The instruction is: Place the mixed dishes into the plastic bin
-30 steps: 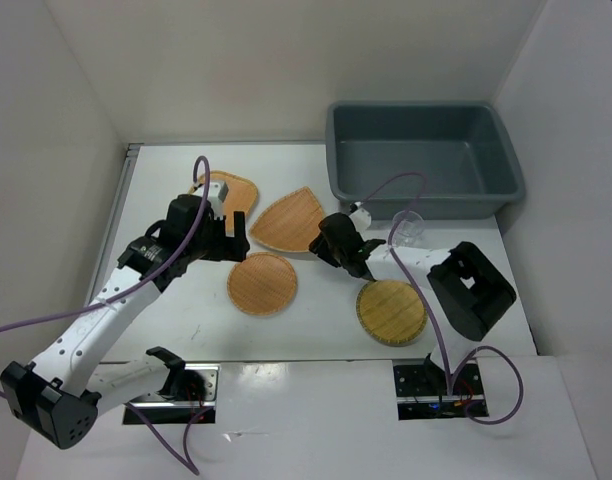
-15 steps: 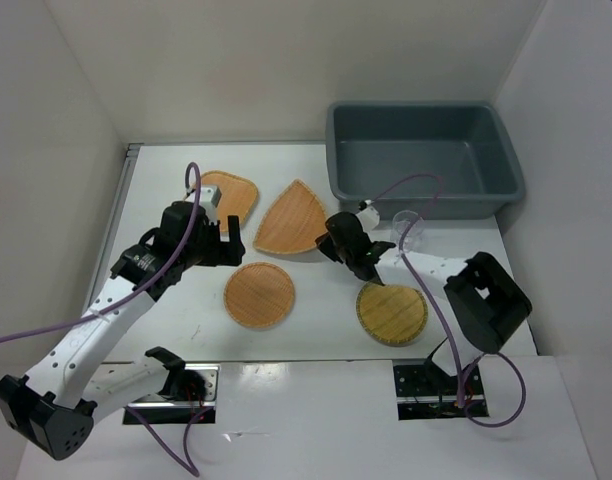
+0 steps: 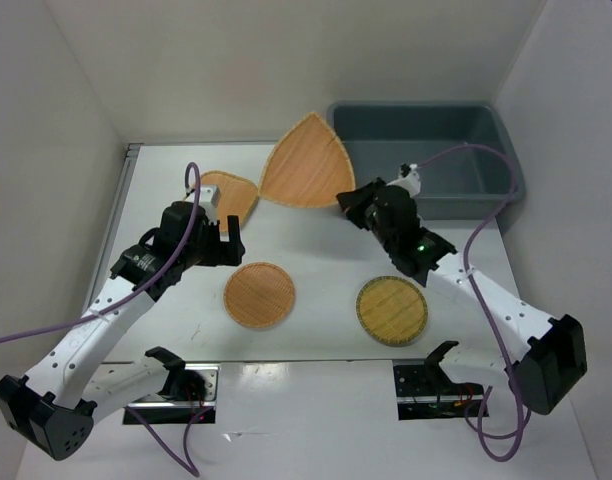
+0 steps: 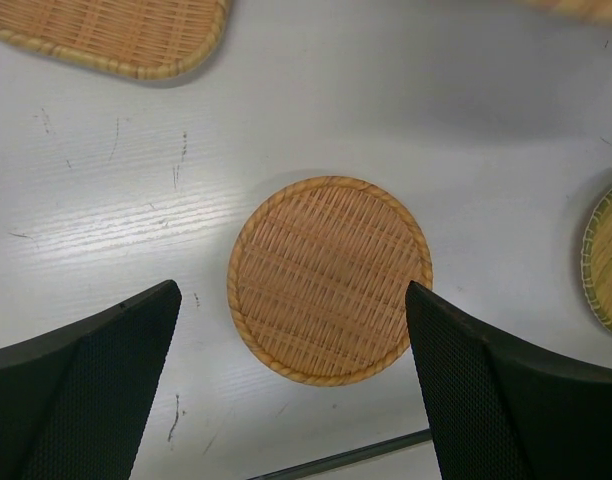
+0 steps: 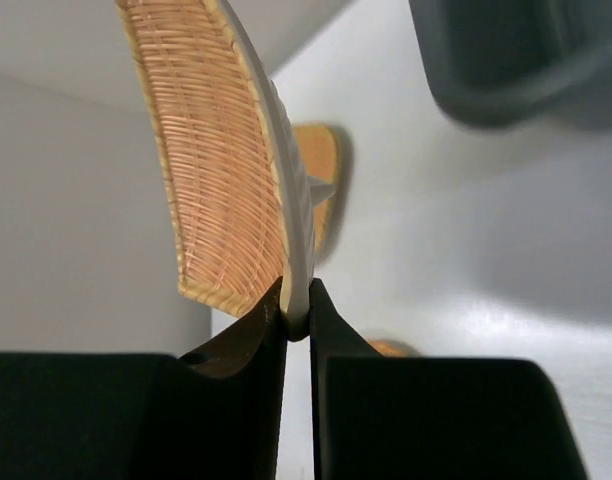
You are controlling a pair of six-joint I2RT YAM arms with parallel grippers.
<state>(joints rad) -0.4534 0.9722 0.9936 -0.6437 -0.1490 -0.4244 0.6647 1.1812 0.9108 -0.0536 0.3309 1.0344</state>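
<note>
The right tool (image 5: pixel 296 312) pinches the rim of a rounded-triangular plate (image 3: pixel 304 165), raised at upper centre beside the plastic bin (image 3: pixel 486 172). The left tool (image 3: pixel 229 243) gapes wide above a round plate (image 3: pixel 259 294) lying on the surface (image 3: pixel 321 275).

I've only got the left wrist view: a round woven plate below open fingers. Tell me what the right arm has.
Observer: The right gripper is shut on the edge of a rounded-triangular plate, which it holds up off the table.
Operator: Give me the bin's position.
Observer: The plastic bin sits at the table's far right corner. The held plate is at the bin's left end, apparently not yet over the inside.
Operator: Report what's in it.
Observer: No dish shows in the part of the bin I can see. The held plate hides its left corner.
</note>
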